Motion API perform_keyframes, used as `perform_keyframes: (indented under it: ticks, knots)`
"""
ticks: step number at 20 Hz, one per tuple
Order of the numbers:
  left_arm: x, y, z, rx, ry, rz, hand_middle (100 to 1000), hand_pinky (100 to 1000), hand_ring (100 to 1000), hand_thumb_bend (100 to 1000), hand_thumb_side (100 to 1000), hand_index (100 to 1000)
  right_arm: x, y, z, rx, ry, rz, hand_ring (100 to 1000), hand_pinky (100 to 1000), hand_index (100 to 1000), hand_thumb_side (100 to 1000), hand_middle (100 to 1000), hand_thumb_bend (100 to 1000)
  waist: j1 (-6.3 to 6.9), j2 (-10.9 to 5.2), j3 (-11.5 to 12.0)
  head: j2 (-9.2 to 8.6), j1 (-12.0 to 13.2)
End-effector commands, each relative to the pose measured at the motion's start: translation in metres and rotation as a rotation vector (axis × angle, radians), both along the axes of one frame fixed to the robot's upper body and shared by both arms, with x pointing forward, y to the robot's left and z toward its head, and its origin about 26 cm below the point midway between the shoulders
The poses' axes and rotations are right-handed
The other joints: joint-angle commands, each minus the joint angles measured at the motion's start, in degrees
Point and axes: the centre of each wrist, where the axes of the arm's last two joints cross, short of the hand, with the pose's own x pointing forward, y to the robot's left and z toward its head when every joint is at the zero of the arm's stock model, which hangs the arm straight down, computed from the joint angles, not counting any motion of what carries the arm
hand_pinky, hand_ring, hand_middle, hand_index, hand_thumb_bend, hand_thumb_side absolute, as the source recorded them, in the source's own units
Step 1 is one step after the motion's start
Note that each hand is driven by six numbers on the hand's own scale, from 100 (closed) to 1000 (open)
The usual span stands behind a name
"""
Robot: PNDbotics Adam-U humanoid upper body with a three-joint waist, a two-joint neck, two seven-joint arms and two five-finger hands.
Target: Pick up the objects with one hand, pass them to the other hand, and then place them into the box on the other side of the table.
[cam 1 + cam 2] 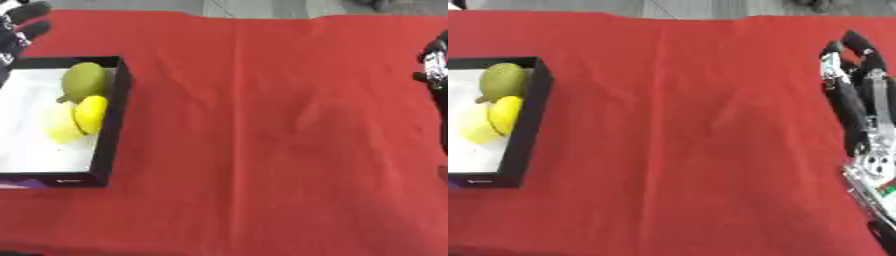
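Fingers of the left hand point(19, 31) show in the upper left corner of the left eye view, black, spread and relaxed, holding nothing, hovering just beyond the far left corner of the box point(115, 107); the box itself is black-walled with a white floor and sits at the left side of the red tablecloth point(271, 145); inside it, against the right wall, lie a green pear-shaped fruit point(83, 80), a yellow lemon-like fruit point(91, 113) touching it just below, and a paler yellow piece point(61, 131) beside that, whose shape I cannot make out; at the right edge of this view only a sliver of the right hand shows. Turning to the right eye view, the right hand point(859, 100) stands along the right edge over the cloth, fingers pointing away from the robot, bent, with the tips close together, empty; the same box and fruits show at the left, and no loose object shows on the cloth between box and hand. Judging from this, the placing appears done for the three items now in the box; neither hand carries anything, and whether more objects wait outside the views cannot be told.
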Motion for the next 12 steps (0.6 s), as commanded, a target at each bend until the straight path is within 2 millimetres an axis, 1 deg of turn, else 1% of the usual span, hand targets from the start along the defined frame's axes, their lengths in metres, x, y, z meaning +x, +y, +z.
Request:
perform_keyframes:
  ticks: [1, 3, 5, 8, 9, 12]
  knots:
    - [-0.003, -0.004, 0.005, -0.001, -0.041, -0.018, 798, 910, 809, 187, 812, 793, -0.003, -0.001, 0.006, 0.001, -0.033, 0.002, 852, 798, 937, 629, 918, 100, 0.01, -0.75, 0.1, -0.98, 0.3]
    - [-0.002, -0.006, 0.003, 0.003, -0.048, -0.033, 798, 909, 808, 180, 812, 793, -0.003, -0.001, 0.004, -0.009, -0.026, -0.001, 831, 791, 921, 627, 893, 100, 0.02, -0.60, 0.2, -1.08, 0.4]
    - [-0.002, -0.008, 0.002, 0.016, -0.061, -0.051, 799, 912, 809, 174, 811, 792, -0.004, -0.002, 0.002, -0.032, -0.012, -0.003, 825, 788, 917, 627, 888, 100, 0.04, -0.47, 0.2, -1.07, 0.4]
    - [-0.001, -0.011, -0.001, 0.006, -0.052, -0.064, 804, 921, 812, 208, 838, 797, -0.004, -0.001, -0.002, -0.059, 0.003, 0.006, 826, 787, 904, 623, 908, 100, 0.15, -0.41, 0.2, -1.17, 0.3]
    - [-0.001, -0.012, -0.002, -0.002, -0.045, -0.064, 809, 924, 816, 215, 845, 804, -0.005, -0.001, -0.003, -0.063, 0.006, 0.008, 836, 789, 914, 624, 926, 100, 0.19, -0.41, 0.2, -1.20, 0.2]
    - [0.001, -0.013, -0.005, -0.021, -0.021, -0.060, 809, 924, 816, 221, 857, 805, -0.005, -0.001, -0.005, -0.059, -0.002, 0.002, 845, 791, 925, 621, 938, 100, 0.29, -0.43, 0.3, -1.31, -0.6]
